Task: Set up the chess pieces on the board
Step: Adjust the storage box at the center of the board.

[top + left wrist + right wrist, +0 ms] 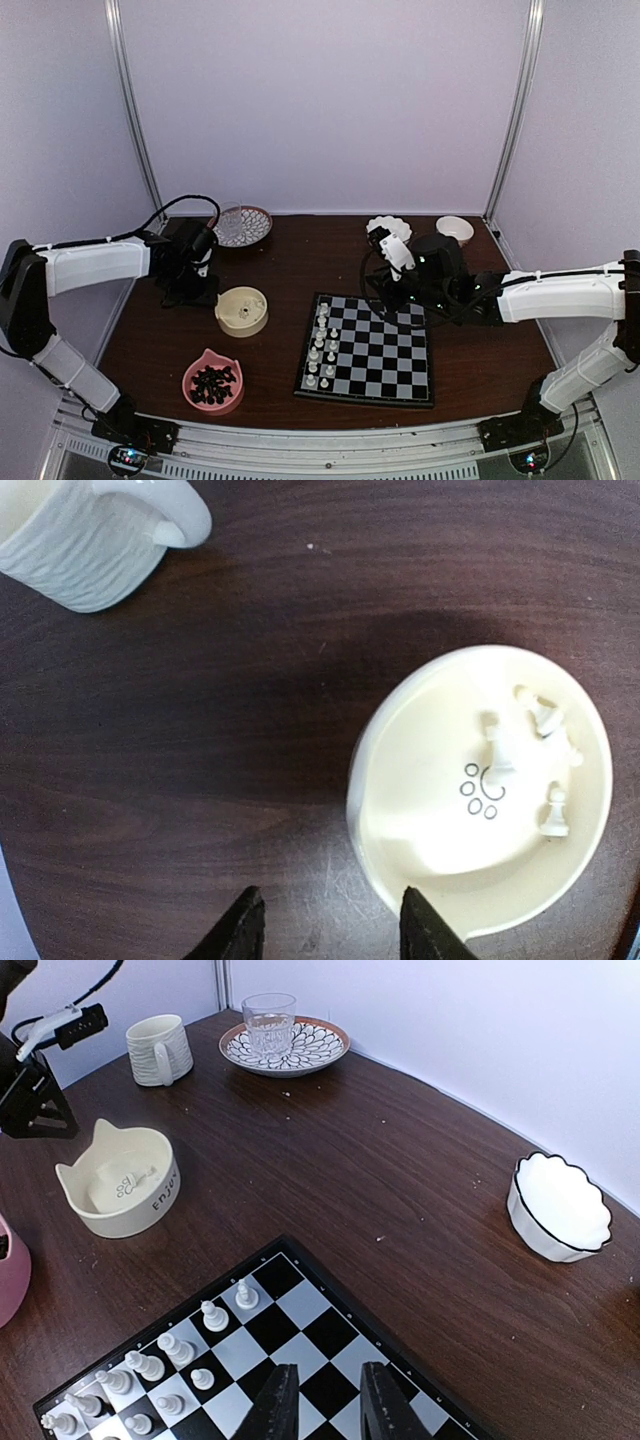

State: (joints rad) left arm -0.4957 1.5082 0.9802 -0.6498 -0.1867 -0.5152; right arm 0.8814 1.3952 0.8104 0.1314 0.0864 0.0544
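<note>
The board [375,352] lies at the table's middle right. Several white chess pieces [322,348] stand upright in its two left columns, and the right wrist view shows them [213,1315] too. More chess pieces [497,750] lie loose in a cream cat-shaped bowl [400,780] left of the board. My left gripper [330,925] hovers open over bare table just beside that bowl's rim, with nothing between its fingers. My right gripper [328,1405] hangs above the board's far right squares [330,1330], its jaws a little apart and empty.
A pink bowl [212,382] of black pieces sits near the front left. At the back stand a ribbed mug [160,1050], a glass on a patterned plate [268,1025], a scalloped white bowl [558,1205] and a small bowl [455,230].
</note>
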